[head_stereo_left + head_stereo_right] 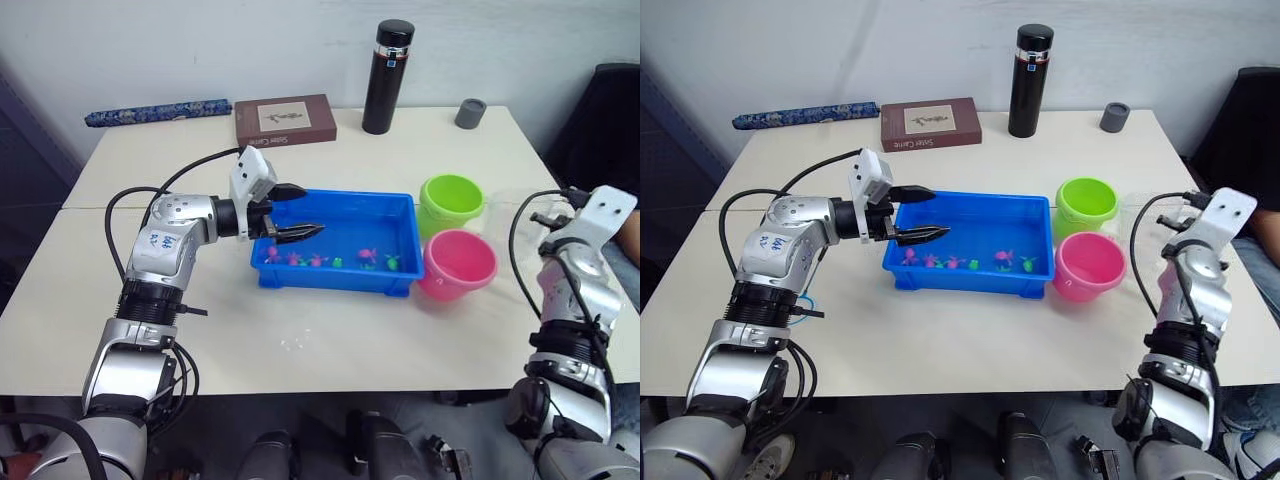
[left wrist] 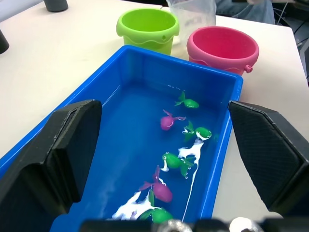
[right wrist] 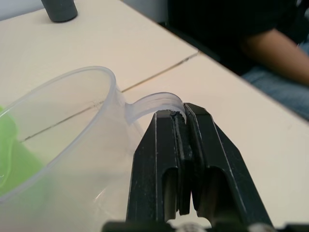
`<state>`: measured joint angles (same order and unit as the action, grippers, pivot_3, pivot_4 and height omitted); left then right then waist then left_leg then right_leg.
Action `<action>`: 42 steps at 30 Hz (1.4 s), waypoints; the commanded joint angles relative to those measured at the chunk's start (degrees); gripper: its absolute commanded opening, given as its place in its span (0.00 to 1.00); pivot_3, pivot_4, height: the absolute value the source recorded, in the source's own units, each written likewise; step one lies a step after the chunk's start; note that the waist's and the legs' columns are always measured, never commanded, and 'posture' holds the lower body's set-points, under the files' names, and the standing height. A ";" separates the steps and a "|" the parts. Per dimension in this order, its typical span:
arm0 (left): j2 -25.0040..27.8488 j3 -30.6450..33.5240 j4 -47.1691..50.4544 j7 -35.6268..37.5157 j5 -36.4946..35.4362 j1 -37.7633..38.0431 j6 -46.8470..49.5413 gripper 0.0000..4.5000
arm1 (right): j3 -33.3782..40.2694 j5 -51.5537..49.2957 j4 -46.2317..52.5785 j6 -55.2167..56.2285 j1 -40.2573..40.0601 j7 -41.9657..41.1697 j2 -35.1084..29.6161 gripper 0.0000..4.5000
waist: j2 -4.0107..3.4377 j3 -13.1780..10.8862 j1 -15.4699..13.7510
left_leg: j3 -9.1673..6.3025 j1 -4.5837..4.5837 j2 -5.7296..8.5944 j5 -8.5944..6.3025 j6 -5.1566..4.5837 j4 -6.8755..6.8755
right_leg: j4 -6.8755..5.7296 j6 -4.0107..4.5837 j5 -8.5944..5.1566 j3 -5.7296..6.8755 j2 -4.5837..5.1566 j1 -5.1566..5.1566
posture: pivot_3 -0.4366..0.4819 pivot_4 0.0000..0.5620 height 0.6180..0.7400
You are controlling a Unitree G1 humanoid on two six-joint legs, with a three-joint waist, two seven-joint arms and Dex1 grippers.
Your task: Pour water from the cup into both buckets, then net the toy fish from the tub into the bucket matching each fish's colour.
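Clear plastic measuring cup handle, pinched thinly in right gripper, may slip (seemingly); left gripper spread.

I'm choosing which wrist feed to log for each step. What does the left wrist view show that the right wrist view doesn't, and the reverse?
Left wrist view alone: the blue tub with pink and green toy fish in shallow water, the pink bucket, and the left gripper open over the tub.

Right wrist view alone: the right gripper shut on the clear cup by its handle, and a person's arm past the table edge.

Both: the green bucket, the cup, the small grey cup, the table.
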<state>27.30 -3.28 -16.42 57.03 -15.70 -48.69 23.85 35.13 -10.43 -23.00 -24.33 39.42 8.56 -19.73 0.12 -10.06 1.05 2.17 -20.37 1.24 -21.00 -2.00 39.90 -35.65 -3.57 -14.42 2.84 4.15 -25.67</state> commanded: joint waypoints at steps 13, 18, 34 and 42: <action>1.20 0.93 5.37 0.13 -1.07 1.95 2.71 1.00 | -3.79 0.52 -7.03 11.00 -2.28 4.32 -2.31 0.01 | 0.00 0.00 0.44 | -0.01 0.01 0.00 0.00 0.00 -0.01 | 0.00 0.00 0.00 -0.01 0.01 0.01 | 0.48 0.27 1.00; 1.08 0.77 5.32 0.25 -0.99 1.90 2.81 1.00 | -5.27 0.01 -1.97 5.69 -6.80 2.30 -4.01 0.45 | 0.00 0.00 0.35 | -0.02 0.00 0.01 0.00 0.00 -0.01 | 0.02 0.00 0.00 -0.01 0.04 0.01 | 0.48 0.27 1.00; -0.76 -0.04 1.78 0.78 -0.22 1.14 0.38 1.00 | -7.79 -7.12 32.47 -28.43 -28.09 -12.63 -13.19 0.99 | -0.02 0.00 -0.35 | -0.04 0.02 0.00 -0.01 -0.02 -0.12 | 0.06 0.00 0.00 -0.03 0.04 0.01 | 0.48 0.27 1.00; 0.58 3.95 4.69 -2.93 -1.78 4.55 3.64 1.00 | -0.38 -17.81 42.27 -34.50 -32.81 -31.78 -26.41 0.99 | -0.03 0.00 -1.09 | -0.01 0.04 0.05 -0.04 -0.09 -0.09 | 0.09 -0.01 0.00 -0.04 0.05 0.04 | 0.48 0.27 1.00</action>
<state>27.09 -1.82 -14.09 55.49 -15.93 -44.68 26.55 30.15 -24.20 15.22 -58.72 6.15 -17.48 -43.05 0.09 -10.06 -0.04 2.16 -20.33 1.29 -21.03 -2.10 39.79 -35.55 -3.58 -14.42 2.80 4.19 -25.63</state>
